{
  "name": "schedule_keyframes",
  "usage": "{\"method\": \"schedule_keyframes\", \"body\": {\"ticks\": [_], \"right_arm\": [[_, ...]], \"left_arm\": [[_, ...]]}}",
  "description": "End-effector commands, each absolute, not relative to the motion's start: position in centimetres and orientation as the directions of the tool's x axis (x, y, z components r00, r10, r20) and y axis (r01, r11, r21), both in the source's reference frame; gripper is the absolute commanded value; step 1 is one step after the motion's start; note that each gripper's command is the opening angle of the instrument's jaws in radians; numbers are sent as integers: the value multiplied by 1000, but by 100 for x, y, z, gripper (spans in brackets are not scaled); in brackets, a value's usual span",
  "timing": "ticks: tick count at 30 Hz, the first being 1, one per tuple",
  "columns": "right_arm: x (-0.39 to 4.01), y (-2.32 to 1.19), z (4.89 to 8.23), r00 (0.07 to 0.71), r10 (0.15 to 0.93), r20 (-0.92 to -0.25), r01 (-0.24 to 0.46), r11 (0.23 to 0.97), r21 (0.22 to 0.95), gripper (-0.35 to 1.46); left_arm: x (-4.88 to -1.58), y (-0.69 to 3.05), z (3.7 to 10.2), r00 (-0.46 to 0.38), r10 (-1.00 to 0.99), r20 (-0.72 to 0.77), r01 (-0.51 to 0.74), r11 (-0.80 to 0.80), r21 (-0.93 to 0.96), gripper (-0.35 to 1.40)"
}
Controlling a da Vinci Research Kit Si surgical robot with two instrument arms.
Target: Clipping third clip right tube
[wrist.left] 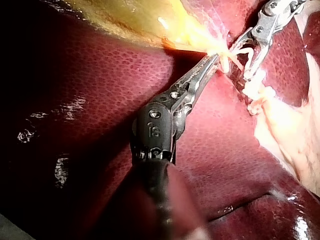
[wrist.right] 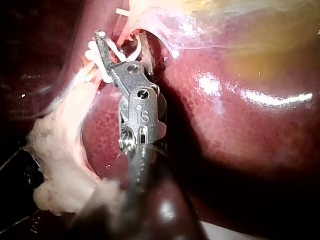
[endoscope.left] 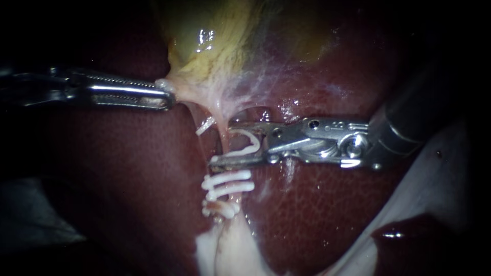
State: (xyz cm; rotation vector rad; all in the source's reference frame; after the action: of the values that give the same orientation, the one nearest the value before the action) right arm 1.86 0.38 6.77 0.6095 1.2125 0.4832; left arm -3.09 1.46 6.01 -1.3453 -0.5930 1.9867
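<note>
The left instrument [endoscope.left: 162,95] has its hand clamped on the lower edge of the gallbladder [endoscope.left: 204,46]. On the right instrument [endoscope.left: 225,143] the hand stands wide. It holds an open white clip [endoscope.left: 251,142] astride the tube [endoscope.left: 220,120], just above closed clips [endoscope.left: 227,177] on it, over the liver [endoscope.left: 128,179].

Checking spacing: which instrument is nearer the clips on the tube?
Right: right instrument, holding a fresh clip, sits just above the clips; left instrument grips the gallbladder, farther off.
</note>
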Motion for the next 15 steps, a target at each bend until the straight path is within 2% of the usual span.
{"method": "schedule_keyframes", "body": {"ticks": [1, 8, 15], "right_arm": [[188, 38, 677, 274, 656, -704, -12, 734, 679, 50], [198, 40, 672, 179, 746, -642, 67, 642, 764, 50], [197, 48, 656, 140, 774, -617, 120, 605, 787, 45]], "left_arm": [[-309, 146, 600, -255, 732, -631, -267, -681, -682, -35], [-309, 146, 600, -255, 732, -631, -267, -681, -682, -35], [-309, 146, 600, -255, 732, -631, -267, -681, -682, -35]]}}
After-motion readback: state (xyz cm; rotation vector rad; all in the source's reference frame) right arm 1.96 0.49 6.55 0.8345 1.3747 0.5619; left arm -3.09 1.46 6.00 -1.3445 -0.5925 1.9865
